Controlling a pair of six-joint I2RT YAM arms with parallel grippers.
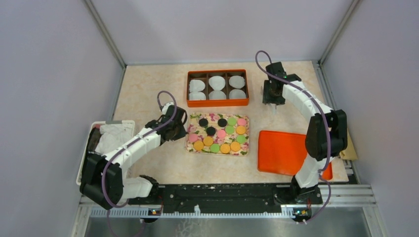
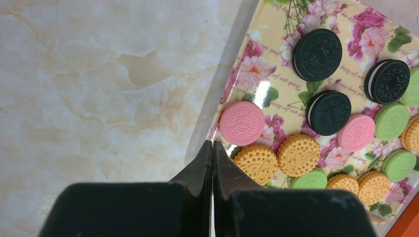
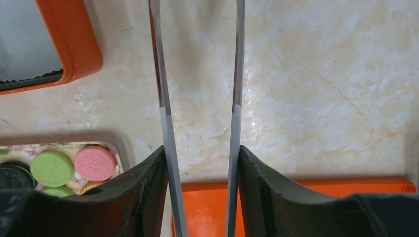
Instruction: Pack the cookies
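The cookies [image 1: 220, 134] are small black, pink, green and orange discs lying on a floral tray [image 1: 245, 150] at the table's middle. My left gripper [image 1: 182, 132] is shut and empty at the tray's left edge. In the left wrist view its tip [image 2: 212, 143] sits just beside a pink cookie [image 2: 241, 122] and an orange one [image 2: 257, 163]. My right gripper [image 1: 273, 103] hangs to the right of the orange box [image 1: 217, 102], part open around a pair of metal tongs [image 3: 165, 113]. Both tong arms run between its fingers [image 3: 148, 173] with a gap between them, over bare table.
The orange box holds several white paper cups [image 1: 216, 81] in its compartments. An orange lid [image 1: 286, 153] lies at the right, below the right gripper. A white bin with cloth [image 1: 111, 136] stands at the left edge. The enclosure walls close in on both sides.
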